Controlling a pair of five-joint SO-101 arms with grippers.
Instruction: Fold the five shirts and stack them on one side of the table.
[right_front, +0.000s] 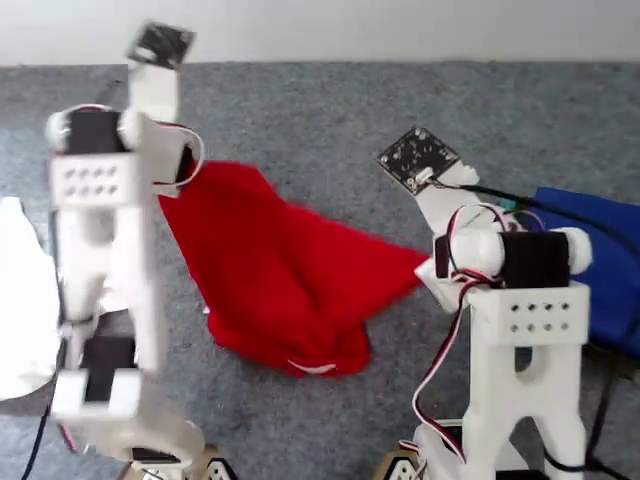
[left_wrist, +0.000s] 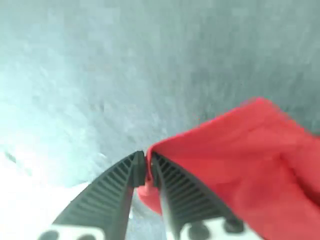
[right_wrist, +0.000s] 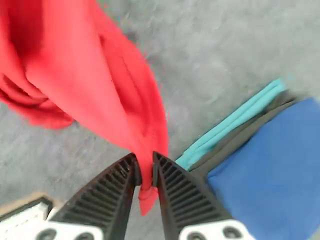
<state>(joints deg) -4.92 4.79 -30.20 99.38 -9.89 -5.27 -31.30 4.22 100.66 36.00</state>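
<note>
High view: the one mark on the red fabric shirt (right_front: 285, 275) is a small white tag (right_front: 315, 368) at its near hem, too small to read. The shirt lies in the middle of the grey carpeted worktop (right_front: 330, 120), between the two arms. It is stretched from a far-left corner to a right corner, and its lower part bunches in soft folds toward the near side. It is plain red and creased, not folded flat.

The left gripper (left_wrist: 146, 159) has its ribbed black jaws pressed together on the shirt's far-left corner, with a thin edge of red cloth caught between them. The right gripper (right_wrist: 145, 161) has its jaws pinching the right corner, a narrow twist of cloth that passes through the gap and pokes out behind the tips.

Just right of the right gripper, at the worktop's right edge, lies a folded blue shirt (right_front: 590, 260). A teal layer (right_wrist: 235, 125) and a dark grey layer (right_wrist: 245, 145) show along its left side. The pinched red corner is just beside this stack, with a little grey worktop between them.

At the left edge lies a white cloth (right_front: 20, 300), partly behind the left arm. Open grey worktop runs across the far side, from the shirt to the pale wall (right_front: 400, 25). A narrower strip lies on the near side between the arm bases.
</note>
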